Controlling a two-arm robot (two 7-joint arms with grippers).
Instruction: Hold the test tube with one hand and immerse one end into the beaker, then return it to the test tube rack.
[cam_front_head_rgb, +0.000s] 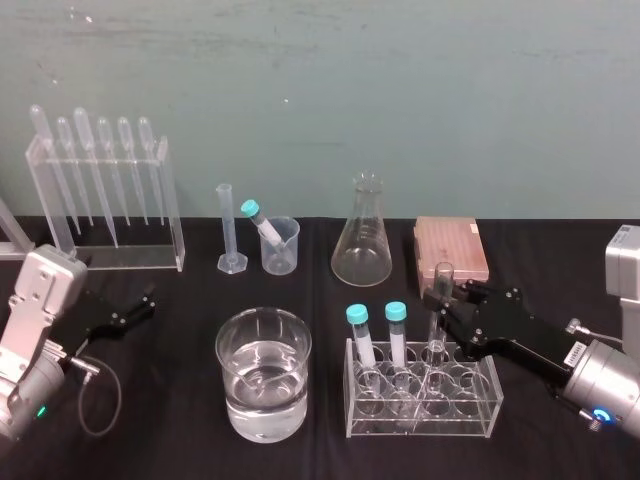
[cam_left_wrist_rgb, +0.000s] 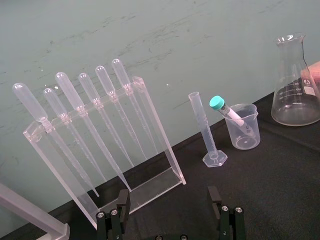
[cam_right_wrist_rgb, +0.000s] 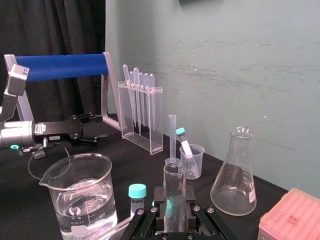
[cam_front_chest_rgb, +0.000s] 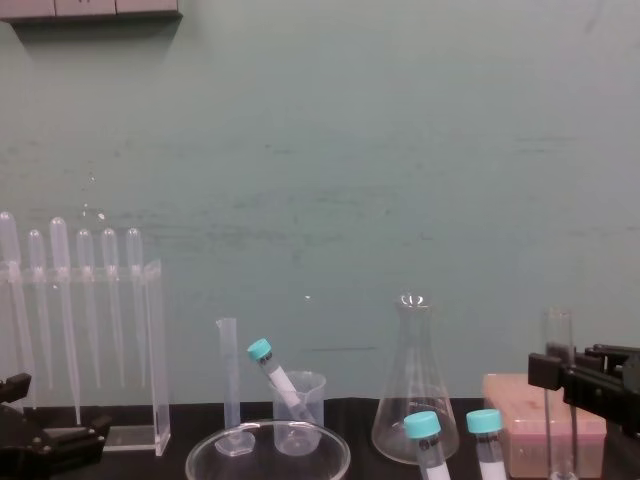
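The right gripper (cam_front_head_rgb: 446, 297) is clamped on the upper part of the test tube (cam_front_head_rgb: 436, 342), which stands upright in a middle slot of the clear test tube rack (cam_front_head_rgb: 482, 415) beside two blue-capped tubes (cam_front_head_rgb: 378, 338). The beaker (cam_front_head_rgb: 263, 398), partly filled with water, sits just left of the rack. The left gripper (cam_front_head_rgb: 140, 306) rests at the table's left with fingers apart, near the pipette stand (cam_front_head_rgb: 105, 205).

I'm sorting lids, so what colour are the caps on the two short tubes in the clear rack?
Cyan. The caps show best in the head view.
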